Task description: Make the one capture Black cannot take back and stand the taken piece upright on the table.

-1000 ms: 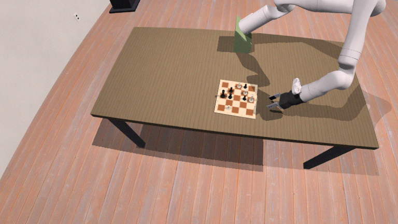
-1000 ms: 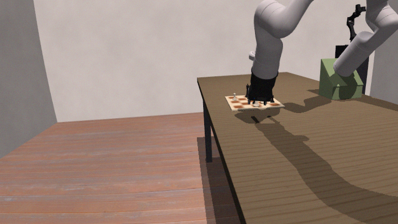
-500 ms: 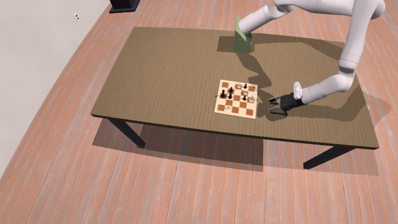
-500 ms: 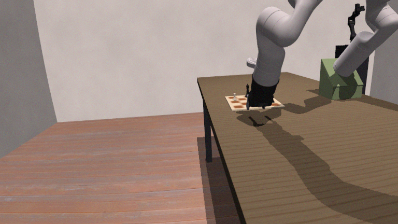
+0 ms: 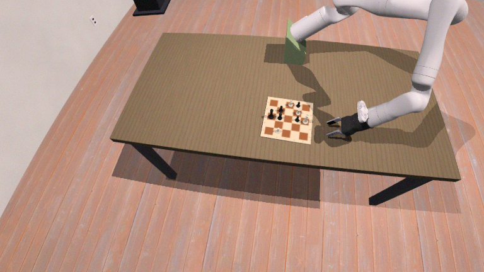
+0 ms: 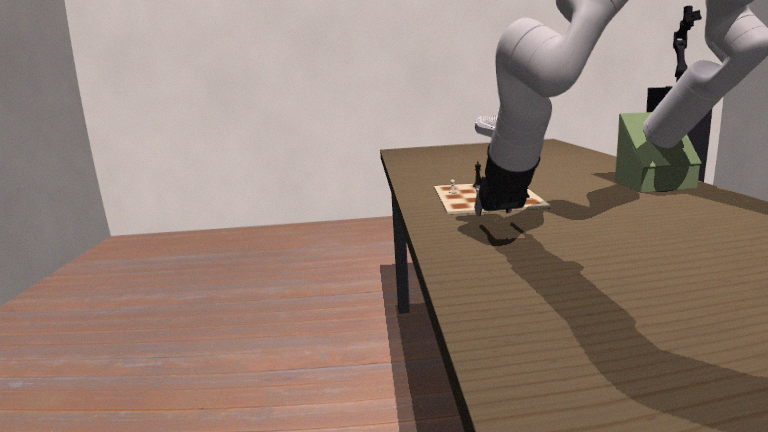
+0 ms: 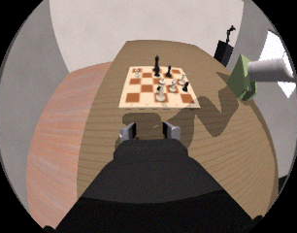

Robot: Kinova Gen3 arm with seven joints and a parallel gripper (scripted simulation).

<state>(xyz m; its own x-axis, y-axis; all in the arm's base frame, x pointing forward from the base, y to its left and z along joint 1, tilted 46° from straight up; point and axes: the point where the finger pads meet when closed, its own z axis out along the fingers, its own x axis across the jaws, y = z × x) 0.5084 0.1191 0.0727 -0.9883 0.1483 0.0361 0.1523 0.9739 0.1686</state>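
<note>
The chessboard (image 5: 286, 133) (image 7: 133, 97) holds several upright pieces. The tall white piece (image 5: 305, 119) (image 7: 161, 92) stands nearest my gripper; a black piece (image 5: 297, 119) is just behind it, mostly hidden in the wrist view. A white piece (image 5: 297, 112) (image 7: 173, 86), another white piece (image 5: 290, 103) (image 7: 182, 79) and a black piece (image 5: 298, 104) (image 7: 185, 86) stand nearby. The tall black piece (image 5: 271, 114) (image 7: 156, 61) is at the far edge, near two smaller black ones. A lone white piece (image 5: 278, 130) (image 6: 452, 186) (image 7: 137, 73) stands apart. My gripper (image 5: 328, 129) (image 6: 493, 211) (image 7: 149, 128) is open and empty, beside the board, above the table.
The brown table (image 5: 213, 87) (image 6: 651, 291) extends around the board. A green slanted block (image 5: 294, 55) (image 6: 631, 150) (image 7: 240, 80) stands at the back, with a second pale arm section (image 5: 310, 24) (image 6: 685, 104) (image 7: 270, 70) at it. My arm hides part of the board in the exterior view.
</note>
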